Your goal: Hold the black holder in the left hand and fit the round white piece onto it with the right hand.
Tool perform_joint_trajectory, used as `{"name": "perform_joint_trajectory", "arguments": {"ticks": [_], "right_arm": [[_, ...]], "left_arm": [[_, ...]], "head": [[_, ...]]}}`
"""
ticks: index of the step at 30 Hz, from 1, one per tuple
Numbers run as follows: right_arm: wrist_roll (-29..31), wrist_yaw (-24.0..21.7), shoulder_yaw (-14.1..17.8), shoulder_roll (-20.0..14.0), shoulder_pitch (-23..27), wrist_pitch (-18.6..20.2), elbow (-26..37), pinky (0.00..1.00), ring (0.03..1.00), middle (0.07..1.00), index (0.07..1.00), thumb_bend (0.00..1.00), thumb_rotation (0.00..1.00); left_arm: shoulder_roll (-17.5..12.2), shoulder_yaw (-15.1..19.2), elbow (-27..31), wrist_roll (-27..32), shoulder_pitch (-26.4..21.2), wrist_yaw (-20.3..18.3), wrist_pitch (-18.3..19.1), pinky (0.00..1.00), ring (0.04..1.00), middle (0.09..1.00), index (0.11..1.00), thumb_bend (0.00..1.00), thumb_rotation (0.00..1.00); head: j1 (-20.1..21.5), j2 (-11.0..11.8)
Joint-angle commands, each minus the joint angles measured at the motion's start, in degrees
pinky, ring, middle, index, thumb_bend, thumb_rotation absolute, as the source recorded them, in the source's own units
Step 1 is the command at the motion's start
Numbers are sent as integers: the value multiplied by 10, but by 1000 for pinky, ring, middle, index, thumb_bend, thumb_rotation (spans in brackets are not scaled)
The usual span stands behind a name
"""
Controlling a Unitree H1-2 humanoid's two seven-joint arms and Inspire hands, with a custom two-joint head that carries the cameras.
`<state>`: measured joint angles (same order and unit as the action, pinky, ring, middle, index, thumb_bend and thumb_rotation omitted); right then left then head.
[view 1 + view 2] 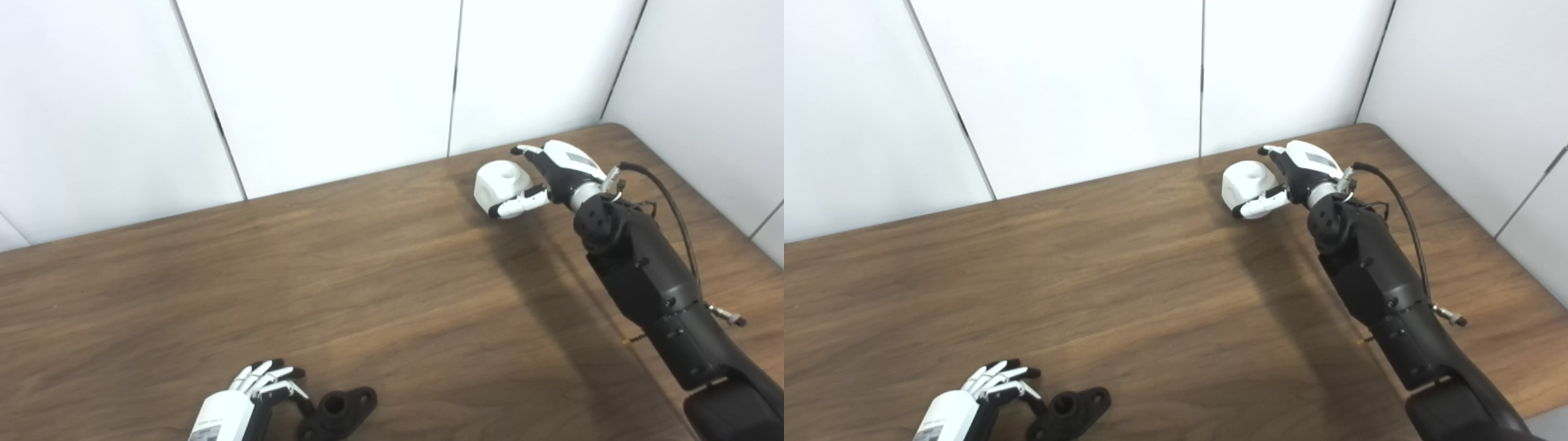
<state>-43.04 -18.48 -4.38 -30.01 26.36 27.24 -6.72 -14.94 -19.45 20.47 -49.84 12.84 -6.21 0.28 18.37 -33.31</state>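
Both views look down from the robot's head, at a slant, across a brown wooden table (380, 275) toward white wall panels (318, 86) at its far edge. The 2 cameras sit side by side, so the right eye view shows the same scene shifted slightly leftward. Both share the tabletop, the far right corner, and the 2 arms entering from the bottom edge, at middling range.
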Motion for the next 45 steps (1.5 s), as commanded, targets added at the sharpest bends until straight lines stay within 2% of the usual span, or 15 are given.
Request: {"name": "perform_joint_trajectory", "arguments": {"ticks": [1, 12, 27, 30, 33, 34, 37, 40, 41, 42, 45], "right_arm": [[-5, -2, 8, -10, 29, -3, 10, 877, 1000, 948, 903, 808, 443], [0, -3, -9, -11, 32, -4, 4, 906, 1000, 930, 891, 800, 457], [14, 8, -18, -15, 33, -6, -4, 884, 1000, 930, 873, 796, 463], [14, 9, -21, -17, 34, -8, -4, 881, 1000, 929, 867, 789, 465], [19, 12, -23, -20, 33, -16, -3, 891, 1000, 927, 853, 742, 457], [20, 14, -23, -21, 32, -20, -2, 920, 1000, 911, 828, 698, 441], [23, 28, -23, -22, 28, -33, 0, 936, 1000, 905, 776, 654, 413], [25, 51, -21, -20, 25, -47, -3, 915, 985, 885, 691, 633, 371], [26, 57, -20, -19, 25, -49, -4, 907, 976, 881, 576, 559, 248], [27, 63, -20, -18, 24, -51, -6, 904, 973, 879, 537, 534, 206], [27, 76, -23, -19, 23, -57, -8, 888, 972, 888, 497, 509, 165]], "left_arm": [[-10, -1, -20, -3, 29, -38, 29, 893, 887, 780, 487, 516, 42], [-2, 1, -9, 2, 34, -47, 35, 902, 894, 784, 488, 516, 41], [2, 1, 3, 9, 36, -59, 39, 916, 896, 788, 488, 515, 41], [4, 1, 5, 10, 37, -59, 39, 918, 897, 789, 488, 515, 41], [5, 2, 5, 12, 38, -58, 38, 919, 897, 789, 488, 515, 41], [5, 2, 6, 12, 39, -57, 36, 921, 898, 788, 488, 515, 41], [6, 1, 8, 13, 40, -53, 33, 919, 895, 786, 488, 515, 41], [7, 1, 10, 11, 41, -53, 33, 919, 893, 785, 488, 515, 41], [7, 1, 10, 11, 41, -53, 33, 917, 891, 784, 487, 515, 41], [7, 1, 10, 11, 41, -53, 32, 917, 890, 783, 487, 515, 41], [8, 1, 11, 10, 42, -54, 34, 916, 890, 784, 487, 515, 41]], "head": [[0, -1], [-3, -2], [-4, -3], [-5, -3], [-4, -5], [-5, -5], [-6, -6], [-7, -7], [-7, -7], [-7, -7], [-9, -8]]}}
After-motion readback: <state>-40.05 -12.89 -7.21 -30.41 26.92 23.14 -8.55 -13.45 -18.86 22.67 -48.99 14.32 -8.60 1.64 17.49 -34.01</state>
